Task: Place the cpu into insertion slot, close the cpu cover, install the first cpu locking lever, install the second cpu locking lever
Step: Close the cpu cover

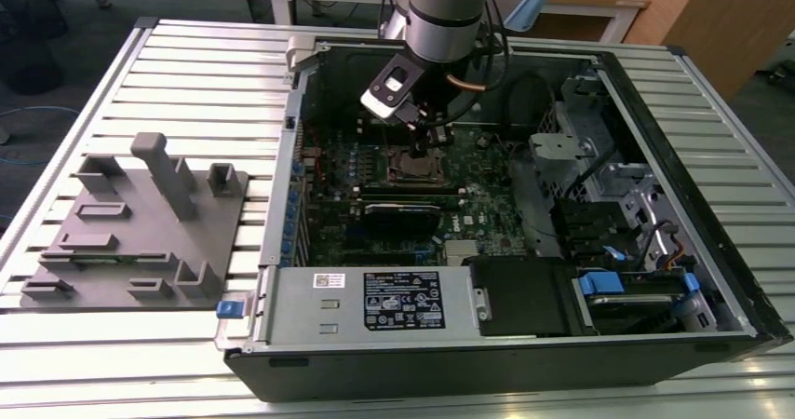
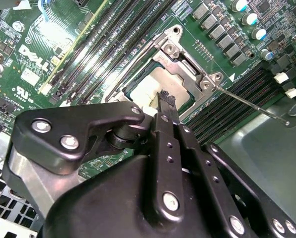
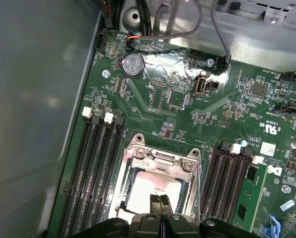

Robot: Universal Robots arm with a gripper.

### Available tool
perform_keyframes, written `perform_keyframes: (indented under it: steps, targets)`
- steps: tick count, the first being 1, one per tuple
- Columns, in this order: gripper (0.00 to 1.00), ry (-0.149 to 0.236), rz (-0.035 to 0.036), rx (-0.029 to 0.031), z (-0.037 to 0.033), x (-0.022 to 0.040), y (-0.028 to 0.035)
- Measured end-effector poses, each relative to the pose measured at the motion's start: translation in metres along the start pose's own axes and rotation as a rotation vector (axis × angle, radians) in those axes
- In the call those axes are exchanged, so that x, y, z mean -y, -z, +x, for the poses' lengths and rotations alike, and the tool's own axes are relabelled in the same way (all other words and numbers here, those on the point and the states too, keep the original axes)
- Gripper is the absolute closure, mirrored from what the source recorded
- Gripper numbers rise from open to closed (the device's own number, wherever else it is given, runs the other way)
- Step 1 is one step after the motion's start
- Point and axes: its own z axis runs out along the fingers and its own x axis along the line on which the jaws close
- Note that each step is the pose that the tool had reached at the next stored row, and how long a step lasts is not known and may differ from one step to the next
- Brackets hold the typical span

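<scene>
Small flat square cpu with dull silver-grey top [image 3: 149,191] sits in the square insertion slot [image 1: 408,169], seen through the window of the thin silver metal cpu cover [image 3: 162,159], which lies down flat around it. In the second wrist view a thin silver wire locking lever [image 2: 247,103] sticks out sideways from the socket corner, angled away over the black memory slots [image 2: 237,106]. Black gripper [image 3: 160,201] hangs right above the cpu's near edge; its fingertips [image 3: 155,201] are pressed together with nothing visible between them, and contact with the chip cannot be told. The socket is on a green motherboard [image 3: 153,104] inside an open black computer case [image 1: 497,371]. The case lies on a grey slatted metal table [image 1: 186,74]. A grey moulded fixture block [image 1: 137,242] rests on the table at the exterior view's left, beside the case.
</scene>
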Motion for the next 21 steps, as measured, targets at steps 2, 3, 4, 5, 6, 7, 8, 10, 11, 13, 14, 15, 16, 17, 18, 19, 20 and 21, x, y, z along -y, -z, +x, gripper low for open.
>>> perform_keyframes:
  steps: [2, 3, 4, 5, 6, 7, 8, 10, 11, 13, 14, 15, 16, 17, 18, 19, 20, 21]
  targets:
    - [0.89, 0.002, 0.0, 0.0, 0.0, 0.0, 0.0]
    - [0.89, 0.004, 0.0002, 0.0001, 0.0, 0.0, 0.0]
    - [0.89, 0.005, 0.0001, 0.0001, 0.0, 0.0, 0.0]
    - [0.89, 0.008, 0.0002, 0.0, 0.0, 0.0, 0.0]
    - [0.89, 0.009, 0.0003, 0.0001, 0.0, 0.0, 0.0]
    - [0.89, 0.011, 0.0003, 0.0001, 0.0, 0.0, 0.0]
    - [0.89, 0.013, 0.0003, 0.0001, 0.0, 0.0, 0.0]
    - [0.89, 0.014, 0.0004, 0.0001, 0.0, 0.0, 0.0]
    - [0.89, 0.014, 0.0003, 0.0001, 0.0, 0.0, 0.0]
    - [0.89, 0.014, 0.0003, 0.0001, 0.0, 0.0, 0.0]
    - [0.89, 0.014, 0.0004, 0.0001, 0.0, 0.0, 0.0]
    - [0.89, 0.014, 0.0004, 0.0001, 0.0, 0.0, 0.0]
    - [0.89, 0.014, 0.0003, 0.0, 0.0, 0.0, 0.0]
    - [0.89, 0.014, 0.0003, 0.0001, 0.0, 0.0, 0.0]
    - [0.89, 0.014, 0.0003, 0.0001, 0.0, 0.0, 0.0]
    - [0.89, 0.015, 0.0003, 0.0001, 0.0, 0.0, 0.0]
    - [0.89, 0.017, 0.0004, 0.0001, 0.0, 0.0, 0.0]
    - [0.89, 0.02, 0.0004, 0.0001, 0.0, 0.0, 0.0]
